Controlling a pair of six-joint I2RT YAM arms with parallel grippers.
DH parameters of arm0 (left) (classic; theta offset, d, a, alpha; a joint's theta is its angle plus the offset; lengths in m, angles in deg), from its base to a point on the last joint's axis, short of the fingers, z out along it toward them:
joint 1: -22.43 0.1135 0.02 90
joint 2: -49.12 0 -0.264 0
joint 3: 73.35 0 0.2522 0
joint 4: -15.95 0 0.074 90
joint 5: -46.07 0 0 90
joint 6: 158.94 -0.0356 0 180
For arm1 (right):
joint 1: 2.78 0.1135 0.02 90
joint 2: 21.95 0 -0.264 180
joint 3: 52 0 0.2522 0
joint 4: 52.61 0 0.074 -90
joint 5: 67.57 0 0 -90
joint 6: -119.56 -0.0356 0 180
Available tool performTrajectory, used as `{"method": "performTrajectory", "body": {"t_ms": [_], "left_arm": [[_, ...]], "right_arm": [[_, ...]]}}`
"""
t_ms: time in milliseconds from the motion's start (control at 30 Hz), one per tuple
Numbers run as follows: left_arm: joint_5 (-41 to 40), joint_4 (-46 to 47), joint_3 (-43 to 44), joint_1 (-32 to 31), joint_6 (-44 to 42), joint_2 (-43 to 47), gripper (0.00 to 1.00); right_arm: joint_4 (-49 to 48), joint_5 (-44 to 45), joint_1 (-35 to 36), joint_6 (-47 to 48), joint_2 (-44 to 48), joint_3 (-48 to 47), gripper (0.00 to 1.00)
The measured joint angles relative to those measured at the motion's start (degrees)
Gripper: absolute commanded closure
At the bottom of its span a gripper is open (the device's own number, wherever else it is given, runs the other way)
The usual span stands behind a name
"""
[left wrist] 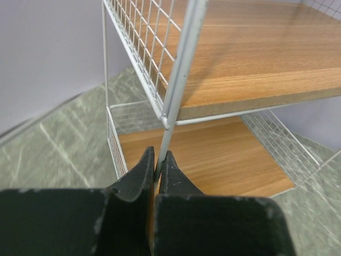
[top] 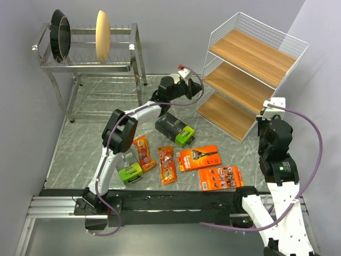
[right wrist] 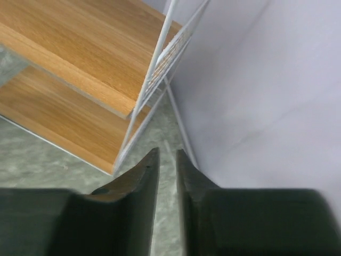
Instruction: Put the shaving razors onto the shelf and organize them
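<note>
Shaving razors [top: 199,158] (six retail packs) lie flat on the table [top: 80,154], spread out between the arms, the nearest ones close in front of the shelf [top: 242,50]. All three shelf boards are bare.

Handling, as a judgement:
- All packs look light.
- The dark grey boxes [top: 129,169] look stiff. A grip across the two long sides should hold without crushing.
- The flat orange cards [top: 220,177] are thin and probably flex. They offer little edge to get under, so the raised plastic bubble is the better hold.
- The narrow blister packs [top: 144,152] have glossy plastic that may slip. A firm pinch across the width is advised.

Gripper state:
- The left gripper [left wrist: 158,157] is fully closed on the front corner post [left wrist: 181,69] of the shelf, with the white wire pinched between its fingers.
- The right gripper [right wrist: 167,154] hangs by the other front corner of the shelf. Its fingers stand a narrow gap apart, with only floor visible between them and nothing held.

View differences:
- The top view alone shows the packs and both arms flanking the shelf, but it does not resolve either pair of jaws.
- The left wrist view shows the pinch on the post.
- The right wrist view shows the small gap between the right fingers.
- Neither wrist view shows any pack.
</note>
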Motion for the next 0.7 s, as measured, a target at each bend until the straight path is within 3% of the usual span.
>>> {"method": "performTrajectory", "body": {"t_ms": [100,400,700], "left_arm": [[-1.51,-1.84,-4.24,-0.04,0.31,3.58,0.99],[-5.29,-7.17,-16.39,0.31,-0.07,14.6,0.99],[-8.79,-11.02,-22.84,1.01,-1.33,21.16,0.99]], "right_arm": [[-2.08,-0.59,0.0,0.94,-1.55,1.79,1.0],[-12.24,-2.08,-0.44,7.39,-13.05,8.96,1.0],[-21.86,-3.98,-5.42,12.5,-22.38,8.83,1.0]]}}
